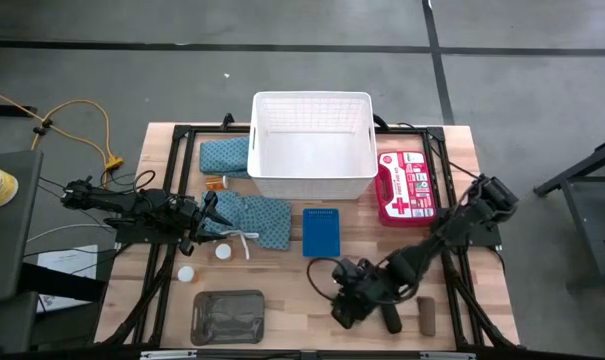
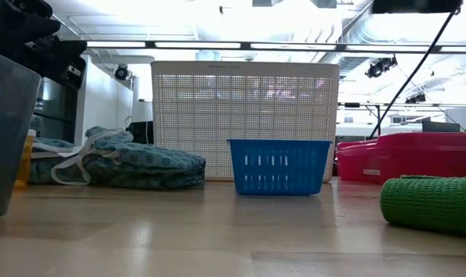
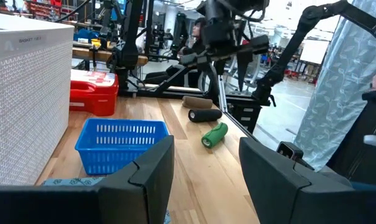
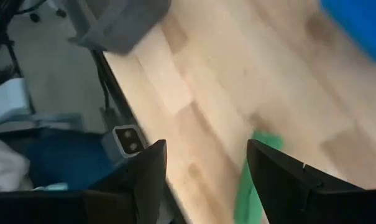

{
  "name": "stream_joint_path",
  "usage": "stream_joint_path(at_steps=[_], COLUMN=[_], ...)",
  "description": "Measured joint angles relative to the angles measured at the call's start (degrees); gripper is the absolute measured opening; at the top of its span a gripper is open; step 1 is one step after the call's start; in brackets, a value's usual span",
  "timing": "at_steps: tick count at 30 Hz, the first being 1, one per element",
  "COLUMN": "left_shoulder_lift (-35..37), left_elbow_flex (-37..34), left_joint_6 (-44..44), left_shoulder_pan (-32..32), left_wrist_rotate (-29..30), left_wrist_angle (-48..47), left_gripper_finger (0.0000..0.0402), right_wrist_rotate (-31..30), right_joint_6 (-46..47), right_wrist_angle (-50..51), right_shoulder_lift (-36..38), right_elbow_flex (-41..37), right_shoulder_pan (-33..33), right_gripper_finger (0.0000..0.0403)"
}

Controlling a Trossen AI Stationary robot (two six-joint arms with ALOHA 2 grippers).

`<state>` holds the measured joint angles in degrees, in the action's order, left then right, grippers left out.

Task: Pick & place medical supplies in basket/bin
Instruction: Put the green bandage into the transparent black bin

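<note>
Kit point(image 1: 408, 186) red, white cross label; wording unreadable.

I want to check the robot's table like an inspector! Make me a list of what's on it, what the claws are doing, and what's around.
Surface: wooden table, mostly bare at the front.
Job's things: white basket at the back, nothing seen inside; two teal cloths lying outside it; green roll, black roll and brown roll on the table; grey tray at the front.
Clutter: small blue basket; red first-aid kit.
Grippers: left gripper open, at the nearer teal cloth; right gripper open, well above the green roll.
Cables: yellow cable on the floor.
Surroundings: grey floor, workshop equipment behind.
</note>
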<state>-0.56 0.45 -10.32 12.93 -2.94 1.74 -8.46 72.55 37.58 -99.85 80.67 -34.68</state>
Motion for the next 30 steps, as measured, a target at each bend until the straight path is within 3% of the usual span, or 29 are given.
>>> stream_joint_path(at_steps=[4,8,23,30], left_shoulder_lift=[-0.01,-0.02,-0.02,-0.01], left_elbow_flex=[0.0,0.0,0.0,0.0], left_joint_6=[-0.01,-0.01,0.0,0.0], left_shoulder_pan=[0.0,0.01,0.0,0.01], left_wrist_rotate=[0.0,0.0,0.0,0.0], left_wrist_angle=[0.0,0.0,0.0,0.03], left_gripper_finger=[0.0175,0.0175,0.0175,0.0175], right_wrist_rotate=[7.15,10.33,9.8,11.75], right_joint_6=[6.01,8.41,8.87,8.47], right_wrist_angle=[4.23,7.21,7.95,7.89], right_shoulder_lift=[0.0,0.0,-0.09,-4.27], right_elbow_flex=[0.02,0.02,0.02,-0.01], right_shoulder_pan=[1.9,2.82,2.91,2.9], right_gripper_finger=[0.021,0.021,0.021,0.021])
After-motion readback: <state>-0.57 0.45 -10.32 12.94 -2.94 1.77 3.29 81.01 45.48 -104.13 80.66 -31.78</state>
